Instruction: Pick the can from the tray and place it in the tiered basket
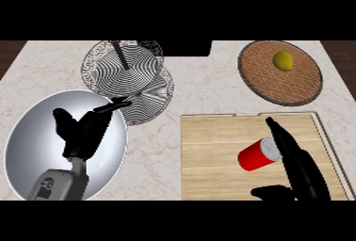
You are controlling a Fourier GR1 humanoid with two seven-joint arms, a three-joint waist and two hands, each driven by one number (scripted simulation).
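**Can upright on the tray, right hand alongside it**

Far left we see a big round silver plate [42, 122] on the marble bench [208, 89]. The left hand [83, 134] sits over it, fingers relaxed and spread, grasping nothing; one finger points up-right toward the basket. Its grey forearm comes in from the lower edge.

Next right, the tiered basket [125, 70], wire mesh, two round tiers that overlap in this view, dark centre post at the top. We see nothing inside it.

Centre-right is the wooden tray [208, 155] with a raised rim. The red can [259, 153] stands upright on it, pale lid end facing up. The right hand [295, 164] is just beside the can on its right, long fingers straight and pointing up, thumb sticking out left below the can. Fingers are not curled round the can; whether they touch it we cannot tell.

Top right, a round woven brown mat [278, 80] with a yellow lemon [282, 60] on it, well apart from the tray.
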